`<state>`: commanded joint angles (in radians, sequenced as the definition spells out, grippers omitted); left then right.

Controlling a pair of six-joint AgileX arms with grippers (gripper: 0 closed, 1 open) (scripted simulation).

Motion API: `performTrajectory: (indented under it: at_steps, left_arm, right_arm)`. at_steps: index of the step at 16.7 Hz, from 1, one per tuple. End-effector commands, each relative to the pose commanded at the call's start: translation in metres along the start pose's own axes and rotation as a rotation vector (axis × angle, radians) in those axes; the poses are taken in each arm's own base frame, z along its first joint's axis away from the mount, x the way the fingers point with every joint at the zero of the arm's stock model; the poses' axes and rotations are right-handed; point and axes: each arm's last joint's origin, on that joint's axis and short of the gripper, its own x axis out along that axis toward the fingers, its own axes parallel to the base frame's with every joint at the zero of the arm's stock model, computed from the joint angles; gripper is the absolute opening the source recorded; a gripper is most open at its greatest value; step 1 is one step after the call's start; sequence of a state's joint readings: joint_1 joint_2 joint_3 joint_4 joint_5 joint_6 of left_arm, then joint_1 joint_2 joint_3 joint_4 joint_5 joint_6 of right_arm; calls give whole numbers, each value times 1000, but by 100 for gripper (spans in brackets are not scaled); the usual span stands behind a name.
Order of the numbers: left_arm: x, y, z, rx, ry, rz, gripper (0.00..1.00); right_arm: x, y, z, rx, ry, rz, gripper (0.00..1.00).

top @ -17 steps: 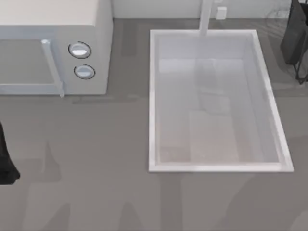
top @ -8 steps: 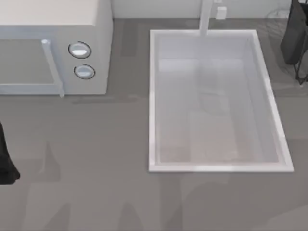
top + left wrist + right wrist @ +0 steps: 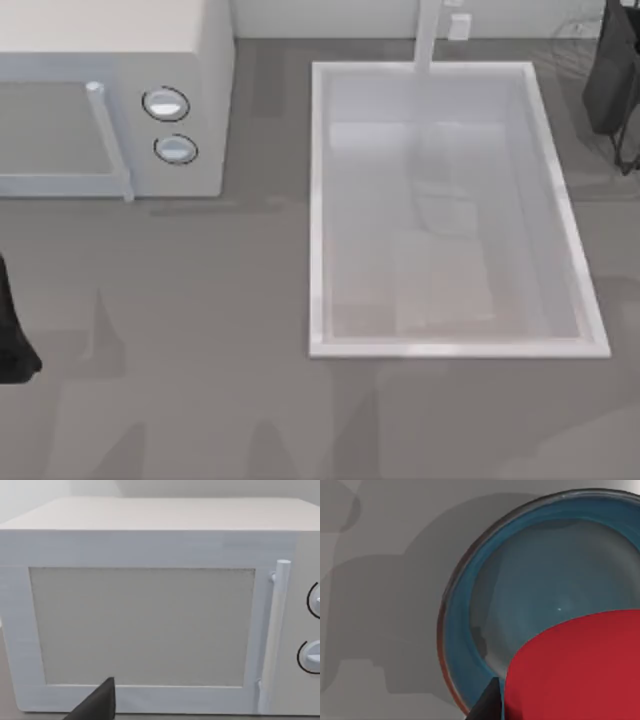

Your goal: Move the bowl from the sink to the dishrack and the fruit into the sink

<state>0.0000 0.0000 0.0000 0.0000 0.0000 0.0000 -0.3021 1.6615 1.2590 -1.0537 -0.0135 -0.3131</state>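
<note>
Right wrist view looks down on the red fruit (image 3: pixel 575 667), close to the camera and over the blue bowl (image 3: pixel 530 575) on the grey table (image 3: pixel 385 580), beside a dark finger tip (image 3: pixel 487 705); whether the fingers grip it, I cannot tell.

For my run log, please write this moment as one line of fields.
sink: no bowl or fruit seen | right hand: above bowl, fruit close before camera | left hand: facing microwave
</note>
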Motion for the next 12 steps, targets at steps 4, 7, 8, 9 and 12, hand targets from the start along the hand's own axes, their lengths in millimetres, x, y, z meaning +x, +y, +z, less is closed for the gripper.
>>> performTrajectory:
  at_steps: [4, 7, 8, 9, 12]
  left_arm:
    - [0, 0, 0, 0, 0, 0, 100]
    - [0, 0, 0, 0, 0, 0, 100]
    - [0, 0, 0, 0, 0, 0, 100]
    - [0, 0, 0, 0, 0, 0, 100]
    - [0, 0, 0, 0, 0, 0, 100]
  right_arm:
    - [8, 45, 25, -112, -172, -93, 0]
    - [16, 92, 42, -189, -375, -161, 0]
    - [18, 109, 46, -208, -452, -177, 0]
    - [20, 126, 49, -223, -532, -190, 0]
    - [23, 177, 48, -235, -782, -201, 0]
